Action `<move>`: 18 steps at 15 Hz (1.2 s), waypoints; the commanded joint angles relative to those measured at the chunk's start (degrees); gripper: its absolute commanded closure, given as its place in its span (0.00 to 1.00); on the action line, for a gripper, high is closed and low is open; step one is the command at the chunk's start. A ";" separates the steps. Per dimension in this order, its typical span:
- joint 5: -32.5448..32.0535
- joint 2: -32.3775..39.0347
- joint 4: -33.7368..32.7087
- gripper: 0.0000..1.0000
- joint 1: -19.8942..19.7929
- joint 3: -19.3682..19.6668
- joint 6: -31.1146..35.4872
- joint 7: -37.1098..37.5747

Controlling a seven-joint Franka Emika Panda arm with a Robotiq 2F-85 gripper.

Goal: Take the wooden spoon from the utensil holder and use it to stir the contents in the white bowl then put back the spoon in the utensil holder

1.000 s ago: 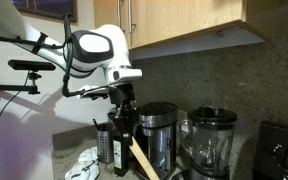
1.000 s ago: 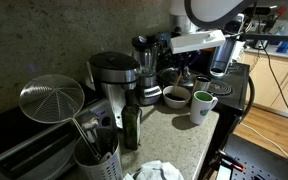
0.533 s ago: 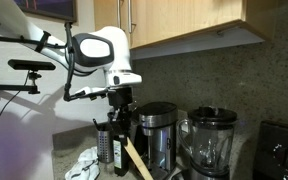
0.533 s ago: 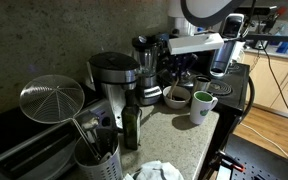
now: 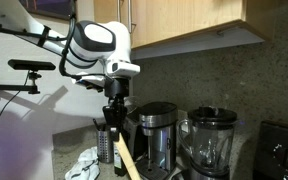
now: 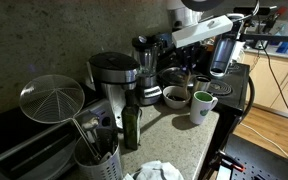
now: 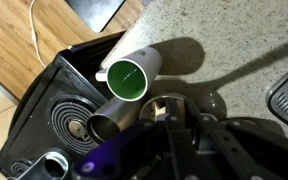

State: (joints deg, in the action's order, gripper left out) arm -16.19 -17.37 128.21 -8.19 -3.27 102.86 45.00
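Note:
My gripper (image 5: 114, 120) is shut on the handle of the pale wooden spoon (image 5: 125, 160), which hangs down at a slant with its lower end at the frame's bottom edge. In the wrist view my gripper (image 7: 182, 122) is dark and blurred above the white bowl (image 7: 134, 108), and a bit of the spoon (image 7: 158, 112) shows inside the bowl's rim. The white bowl (image 6: 176, 97) with dark contents sits on the counter beside a green-filled white mug (image 6: 202, 103). The silvery utensil holder (image 6: 96, 160) stands at the near end of the counter and holds a wire skimmer.
A coffee maker (image 6: 112, 75) and a dark labelled bottle (image 6: 131, 125) stand between the holder and the bowl. A blender (image 5: 212, 140) stands beside the coffee maker. A crumpled cloth (image 6: 159, 170) lies at the counter's front. A wooden cabinet (image 5: 184, 25) hangs overhead. A black stove (image 7: 54, 110) borders the mug.
My gripper has risen and shifted sideways over the bowl, and the wrist has turned. The spoon has moved with it and its lower end has swung.

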 commanded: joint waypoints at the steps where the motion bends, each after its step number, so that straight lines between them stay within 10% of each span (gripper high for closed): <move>1: -3.99 1.88 -2.53 0.97 0.44 -0.75 -3.27 3.08; 18: 4.29 1.45 3.50 0.97 2.80 2.08 13.24 -1.58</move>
State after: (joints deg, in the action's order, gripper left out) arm -16.23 -15.20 130.93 -6.96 -2.20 114.67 47.30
